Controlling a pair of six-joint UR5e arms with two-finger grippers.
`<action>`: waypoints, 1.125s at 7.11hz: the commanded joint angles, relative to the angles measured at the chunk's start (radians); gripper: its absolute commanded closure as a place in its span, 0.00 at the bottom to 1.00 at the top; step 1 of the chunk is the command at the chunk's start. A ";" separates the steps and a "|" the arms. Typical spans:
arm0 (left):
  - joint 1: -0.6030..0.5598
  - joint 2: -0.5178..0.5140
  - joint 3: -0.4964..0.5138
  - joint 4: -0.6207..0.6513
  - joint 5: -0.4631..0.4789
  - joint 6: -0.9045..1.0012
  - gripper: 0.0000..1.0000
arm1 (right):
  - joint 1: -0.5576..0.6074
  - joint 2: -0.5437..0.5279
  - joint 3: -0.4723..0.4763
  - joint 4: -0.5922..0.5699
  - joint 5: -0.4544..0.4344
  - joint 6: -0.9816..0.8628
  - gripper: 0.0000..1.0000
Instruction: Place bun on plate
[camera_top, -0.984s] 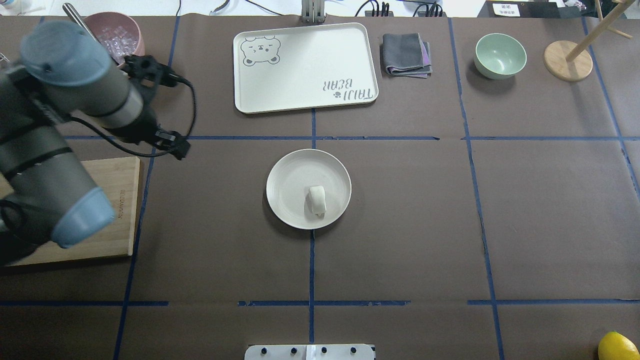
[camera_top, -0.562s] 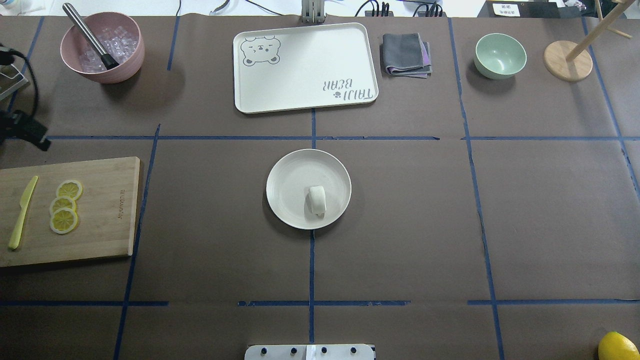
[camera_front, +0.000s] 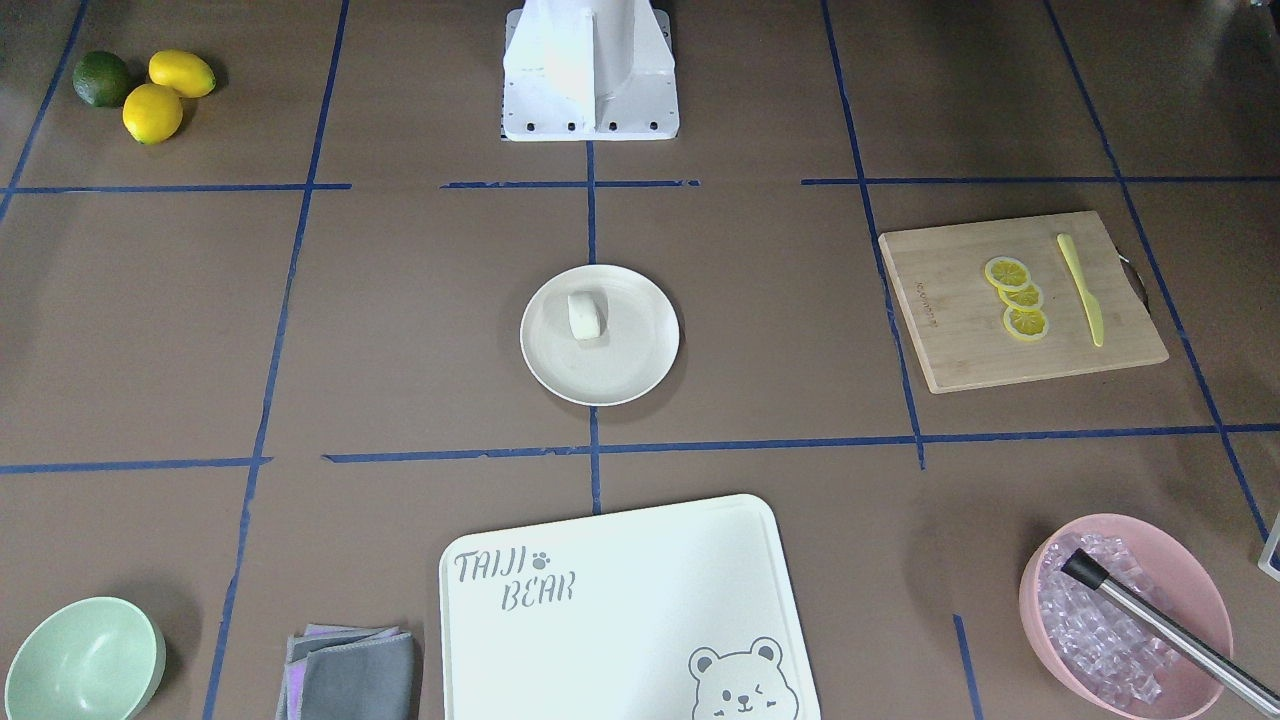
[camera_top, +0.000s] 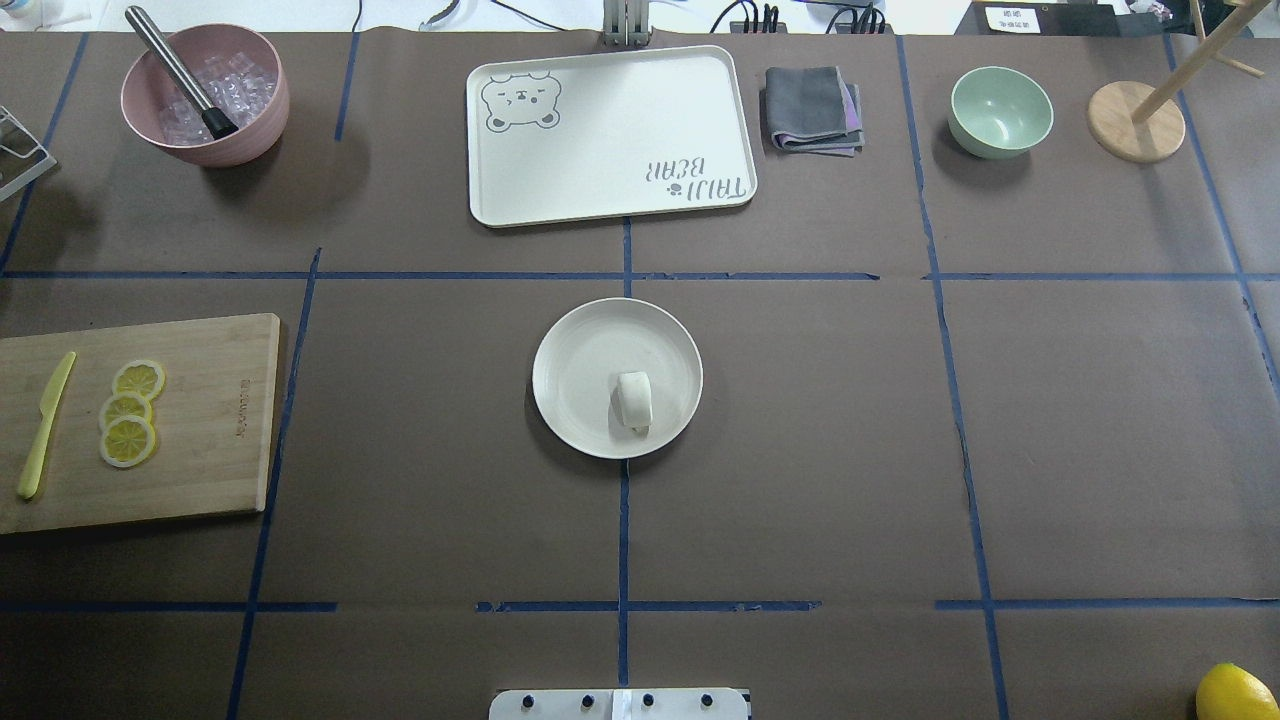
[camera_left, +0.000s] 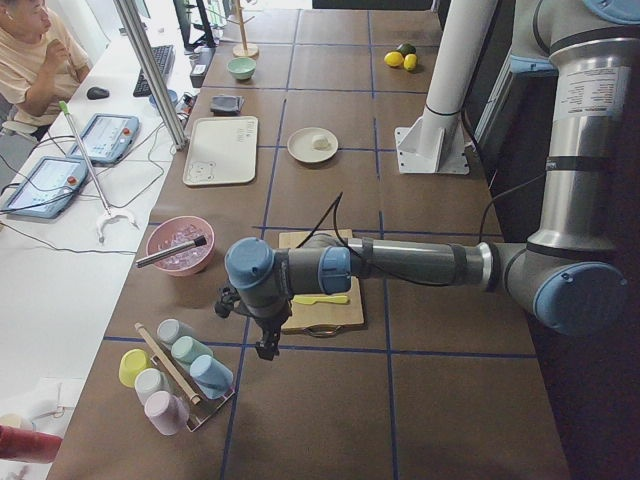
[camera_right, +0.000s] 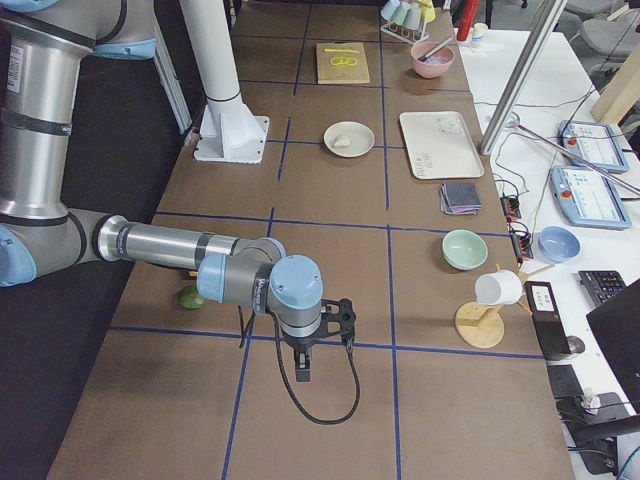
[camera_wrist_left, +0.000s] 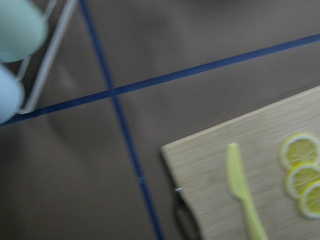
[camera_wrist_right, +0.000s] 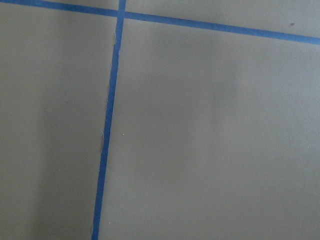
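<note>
The small white bun (camera_top: 634, 401) lies on the round cream plate (camera_top: 580, 370) at the table's middle, toward the plate's robot-side edge; both also show in the front view, bun (camera_front: 585, 315) on plate (camera_front: 625, 360). No gripper is near them. My left gripper (camera_left: 266, 348) hangs over the table's left end beyond the cutting board, seen only from the side, so I cannot tell its state. My right gripper (camera_right: 303, 376) hangs low over the right end, and its state cannot be told either.
A bear-printed board (camera_top: 610, 135), folded cloth (camera_top: 812, 108), mint bowl (camera_top: 1000, 110) and pink ice bowl (camera_top: 205, 95) line the far side. A wooden cutting board (camera_top: 210, 430) holds lemon slices and a yellow knife. A cup rack (camera_left: 175, 370) stands near the left gripper.
The left arm has swung out of the overhead view to the left, uncovering the cutting board and pink bowl. The bun and plate have not moved.
</note>
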 joint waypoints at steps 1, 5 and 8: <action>-0.073 0.034 0.040 -0.003 -0.001 0.029 0.00 | -0.039 0.040 -0.001 -0.003 -0.001 0.025 0.00; -0.067 0.021 -0.005 -0.002 0.005 0.014 0.00 | -0.064 0.042 -0.002 0.003 0.002 0.050 0.00; -0.067 0.033 -0.008 -0.007 0.011 0.028 0.00 | -0.064 0.035 -0.002 0.005 0.004 0.048 0.00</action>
